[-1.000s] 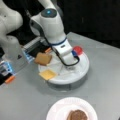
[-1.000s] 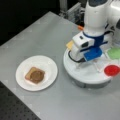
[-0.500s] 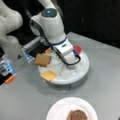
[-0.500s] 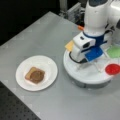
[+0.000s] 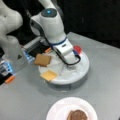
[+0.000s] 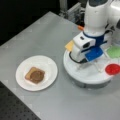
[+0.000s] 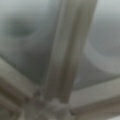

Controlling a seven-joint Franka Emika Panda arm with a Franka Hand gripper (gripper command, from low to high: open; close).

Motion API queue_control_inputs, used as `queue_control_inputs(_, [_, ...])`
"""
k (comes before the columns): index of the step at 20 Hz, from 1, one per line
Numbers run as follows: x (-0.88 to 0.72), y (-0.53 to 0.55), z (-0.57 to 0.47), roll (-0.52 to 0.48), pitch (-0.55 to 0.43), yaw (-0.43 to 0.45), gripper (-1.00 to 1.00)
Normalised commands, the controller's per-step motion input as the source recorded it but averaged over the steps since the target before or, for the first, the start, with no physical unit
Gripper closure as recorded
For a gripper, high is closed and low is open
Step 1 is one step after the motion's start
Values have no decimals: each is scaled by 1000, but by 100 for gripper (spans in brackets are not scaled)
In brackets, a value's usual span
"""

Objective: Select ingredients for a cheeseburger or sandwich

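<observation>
My gripper [image 5: 68, 67] hangs low over the middle of the white divided tray [image 5: 83, 72], its fingers hidden under the hand in both front views. In the tray lie a tan bread square [image 5: 42, 60], a yellow cheese square [image 5: 48, 75], a red disc [image 5: 77, 49] and green lettuce [image 6: 114, 52]. The gripper [image 6: 80, 63] stands between the cheese [image 6: 69, 45] and the red disc [image 6: 113, 69]. On the white paper plate [image 6: 47, 65] a brown patty [image 6: 37, 76] rests on a tan bread square [image 6: 29, 74]. The wrist view shows only the tray's white dividers [image 7: 67, 50], very close.
The plate [image 5: 57, 110] lies apart from the tray [image 6: 82, 79] on the grey table. Blue and orange pieces [image 5: 9, 79] and dark equipment sit by the robot base at a front view's left. The arm's own bulk covers much of the tray.
</observation>
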Motion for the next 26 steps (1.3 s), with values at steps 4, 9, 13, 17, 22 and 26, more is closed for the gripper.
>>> queue_control_inputs(4, [51, 48, -266, -26, -29, 42, -100])
queue_control_inputs(9, [10, 81, -181, -78, -28, -57, -100])
queue_control_inputs(13, [15, 101, -120, -124, 0, -38, -100])
queue_control_inputs(17, [48, 128, -82, -128, 21, 9, -100])
queue_control_inputs(22, [61, 171, 59, -90, 96, 3, -100])
queue_control_inputs(26, [73, 176, 386, -84, 208, 18, -100])
